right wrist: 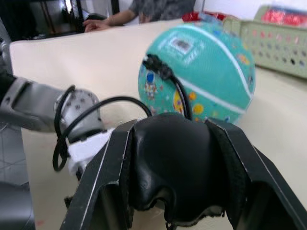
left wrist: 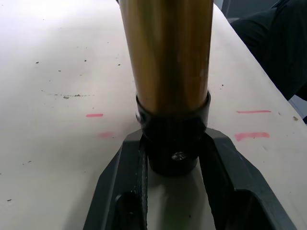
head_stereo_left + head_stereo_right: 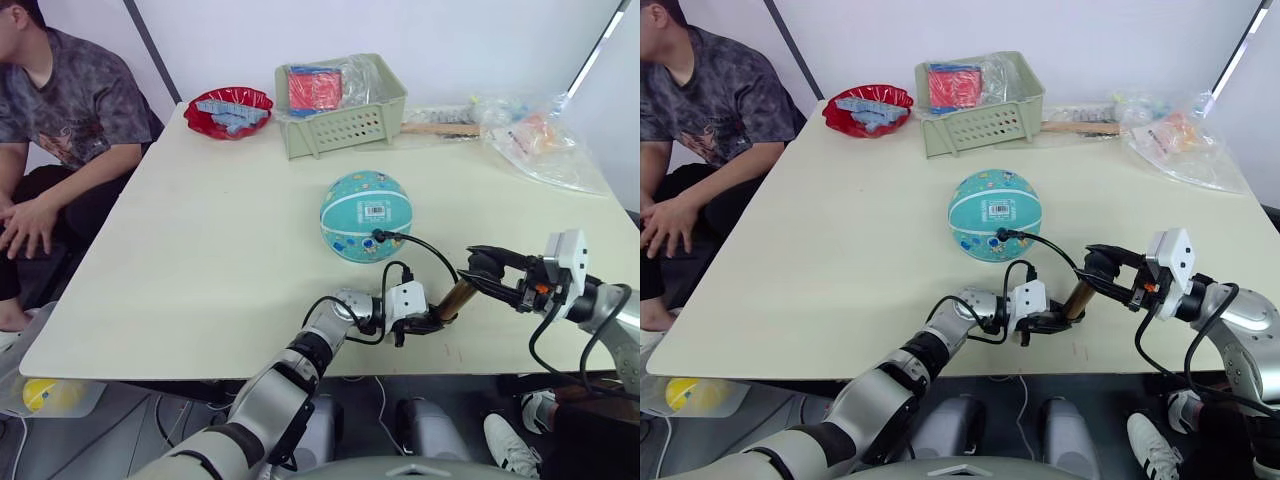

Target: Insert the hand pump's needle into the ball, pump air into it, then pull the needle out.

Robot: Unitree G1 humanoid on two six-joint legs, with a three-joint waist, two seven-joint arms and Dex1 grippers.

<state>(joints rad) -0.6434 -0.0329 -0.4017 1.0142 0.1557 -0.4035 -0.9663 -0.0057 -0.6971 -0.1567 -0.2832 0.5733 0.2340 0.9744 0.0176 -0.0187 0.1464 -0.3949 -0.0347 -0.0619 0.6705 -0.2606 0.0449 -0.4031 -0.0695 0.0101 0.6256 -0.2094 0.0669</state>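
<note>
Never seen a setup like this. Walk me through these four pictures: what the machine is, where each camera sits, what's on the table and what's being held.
It is a humanoid robot with two arms, each ending in a two-fingered claw. The two wide pictures come from the cameras in its head, looking down over its arms. The other two come from cameras on its wrists, looking along each claw's fingers.

The left claw is shut on the black bottom cap of a gold pump. The right claw is shut on the pump's black handle. A thin black hose runs from the pump to a teal ball on the table, with its tip at the ball's surface.

At the table's far side are a red bowl, a green basket and plastic bags. A person sits beside the table, on the robot's left.
</note>
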